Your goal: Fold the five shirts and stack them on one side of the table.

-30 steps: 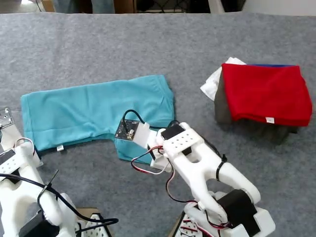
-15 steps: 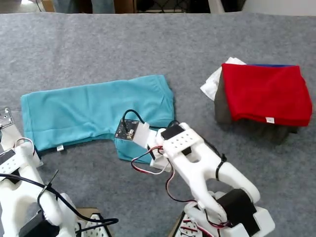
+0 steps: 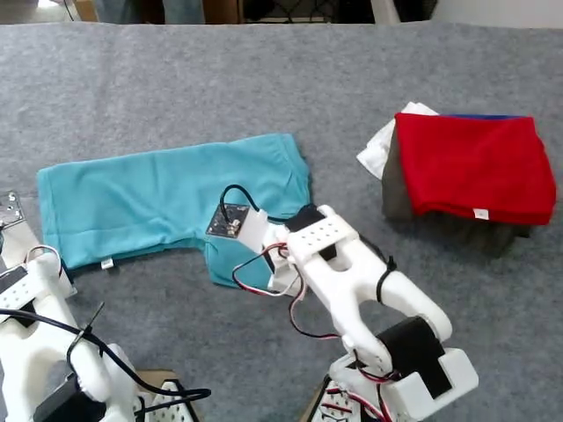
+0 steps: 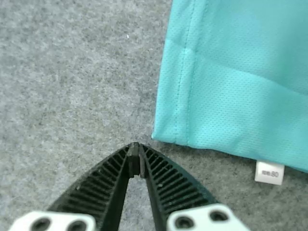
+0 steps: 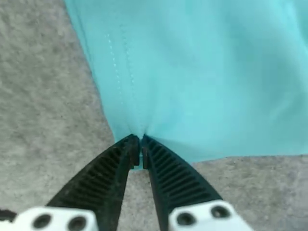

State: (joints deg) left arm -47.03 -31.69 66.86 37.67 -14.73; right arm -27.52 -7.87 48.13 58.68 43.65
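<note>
At the left, the left claw [image 4: 135, 150] hangs closed and empty over the grey felt table [image 4: 62, 72], just beside a hemmed corner of the teal mesh shirt [image 3: 167, 207]. Mid-table, the right claw [image 5: 136, 144] is pinched tight on that shirt's near edge; only a thin bite seems caught, so the fabric could slip free on a lift. Since a second ago it has edged slightly forward; the shirt lies unmoved. Far right sits the folded stack [image 3: 471, 167] topped by a red shirt.
</note>
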